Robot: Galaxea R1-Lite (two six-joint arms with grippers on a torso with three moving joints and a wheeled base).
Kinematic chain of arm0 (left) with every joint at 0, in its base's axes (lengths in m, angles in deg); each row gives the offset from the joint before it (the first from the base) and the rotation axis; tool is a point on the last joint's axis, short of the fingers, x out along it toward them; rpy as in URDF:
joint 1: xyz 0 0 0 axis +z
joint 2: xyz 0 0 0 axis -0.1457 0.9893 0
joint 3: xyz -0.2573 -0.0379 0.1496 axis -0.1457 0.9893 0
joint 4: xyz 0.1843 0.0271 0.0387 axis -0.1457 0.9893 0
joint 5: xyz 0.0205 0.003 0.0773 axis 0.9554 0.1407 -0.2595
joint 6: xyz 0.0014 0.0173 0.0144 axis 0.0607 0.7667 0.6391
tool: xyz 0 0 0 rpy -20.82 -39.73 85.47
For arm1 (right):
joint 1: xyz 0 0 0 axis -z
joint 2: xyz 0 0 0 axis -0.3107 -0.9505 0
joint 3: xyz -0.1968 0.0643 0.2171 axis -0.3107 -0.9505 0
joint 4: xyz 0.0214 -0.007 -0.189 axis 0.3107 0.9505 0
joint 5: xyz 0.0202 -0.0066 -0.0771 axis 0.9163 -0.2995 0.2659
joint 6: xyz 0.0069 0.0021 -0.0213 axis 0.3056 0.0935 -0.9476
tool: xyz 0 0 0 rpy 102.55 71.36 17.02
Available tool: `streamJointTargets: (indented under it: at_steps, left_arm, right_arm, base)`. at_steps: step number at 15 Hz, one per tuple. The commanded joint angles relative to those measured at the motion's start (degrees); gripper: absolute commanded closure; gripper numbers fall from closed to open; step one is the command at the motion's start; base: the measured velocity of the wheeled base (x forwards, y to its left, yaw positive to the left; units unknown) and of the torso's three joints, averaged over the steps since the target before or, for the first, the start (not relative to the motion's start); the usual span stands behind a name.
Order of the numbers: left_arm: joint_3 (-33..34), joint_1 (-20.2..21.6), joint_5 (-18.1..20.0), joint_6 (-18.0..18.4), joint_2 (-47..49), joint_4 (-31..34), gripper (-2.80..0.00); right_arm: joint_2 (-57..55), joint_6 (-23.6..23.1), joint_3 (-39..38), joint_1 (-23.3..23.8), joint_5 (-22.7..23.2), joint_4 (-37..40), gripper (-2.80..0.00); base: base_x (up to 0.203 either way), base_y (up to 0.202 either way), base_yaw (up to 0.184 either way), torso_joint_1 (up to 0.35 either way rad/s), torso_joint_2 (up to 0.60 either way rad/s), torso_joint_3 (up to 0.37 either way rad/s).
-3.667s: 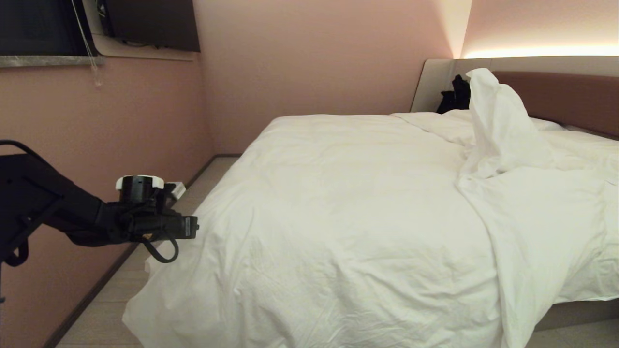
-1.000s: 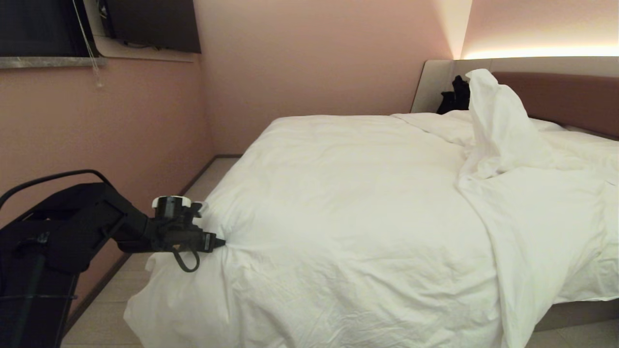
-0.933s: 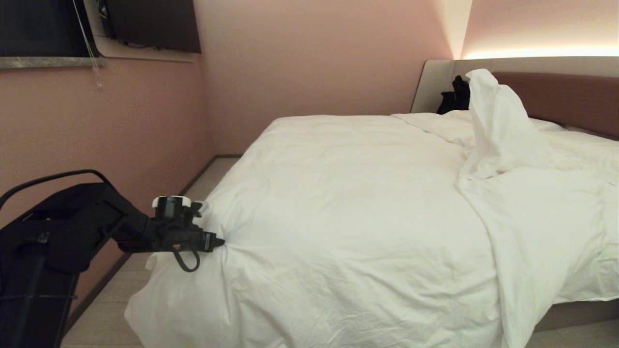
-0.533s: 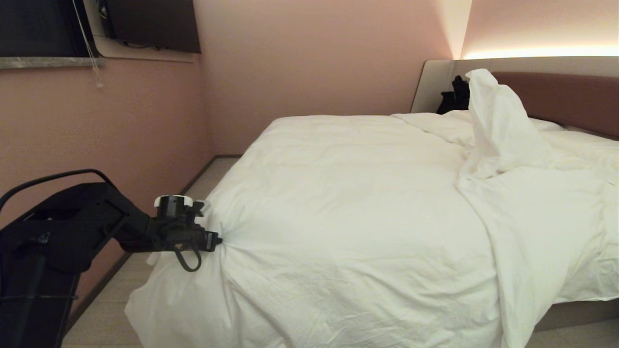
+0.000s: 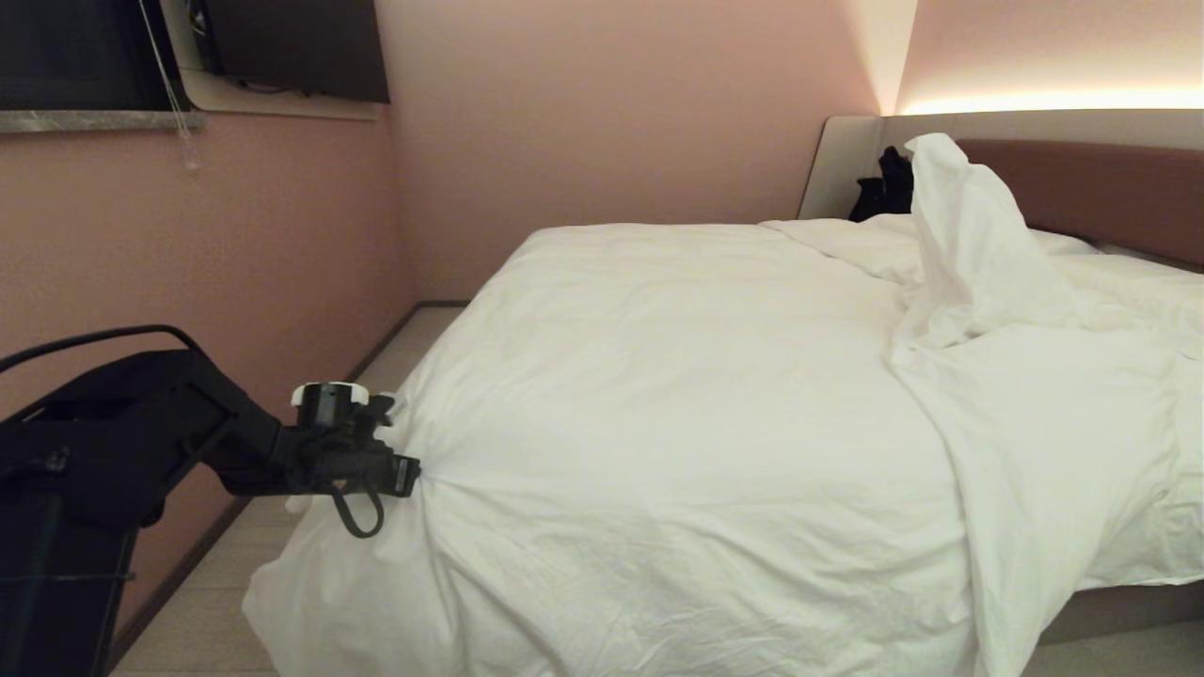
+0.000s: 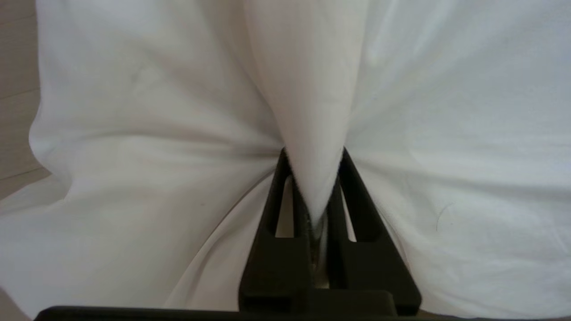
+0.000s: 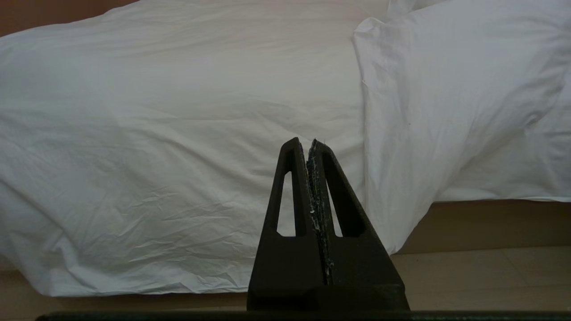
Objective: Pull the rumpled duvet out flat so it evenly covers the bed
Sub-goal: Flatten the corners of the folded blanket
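A: What does the head camera give you?

B: The duvet (image 5: 677,414) lies over the bed (image 5: 1110,611), smooth across the middle but hanging low at the near left corner. Toward the headboard (image 5: 1091,193) one part stands bunched up in a tall peak, and a long fold runs down the right side. The left gripper (image 5: 415,476) sits at the duvet's left edge, and creases fan out from its tip.

A: And the left wrist camera?

B: The left gripper (image 6: 314,154) is pinched narrow on a tapering wedge of duvet (image 6: 312,89); the cloth runs right down between the two black fingers (image 6: 276,196). A strip of floor (image 6: 15,111) shows beside the fabric.

A: The right wrist camera?

B: The right gripper (image 7: 308,141) holds nothing, its jaws pressed together. It hangs clear of the bed, facing the draped side of the duvet (image 7: 178,133) and the thick fold. The bed base (image 7: 490,223) and floor (image 7: 468,276) show below.
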Motion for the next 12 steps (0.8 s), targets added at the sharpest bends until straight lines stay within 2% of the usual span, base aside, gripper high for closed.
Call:
streamJointTargets:
  at_steps: [1, 5, 12]
  left_arm:
    - [1.9, 0.3, -0.4, 0.5, -1.8, 0.2, 0.00]
    - [7.2, 2.1, -1.3, 3.9, -4.1, 0.0, 0.00]
    - [11.5, 3.5, -0.7, 5.9, -6.1, 0.0, 0.00]
  right_arm:
    - [0.0, 0.0, 0.0, 0.0, 0.0, 0.0, 0.00]
    - [-0.1, 0.0, 0.0, 0.0, 0.0, 0.0, 0.00]
    - [-0.1, 0.0, 0.0, 0.0, 0.0, 0.0, 0.00]
  base:
    - [0.000, 0.000, 0.000, 0.000, 0.00, 0.000]
    - [0.000, 0.000, 0.000, 0.000, 0.00, 0.000]
    - [0.000, 0.000, 0.000, 0.000, 0.00, 0.000]
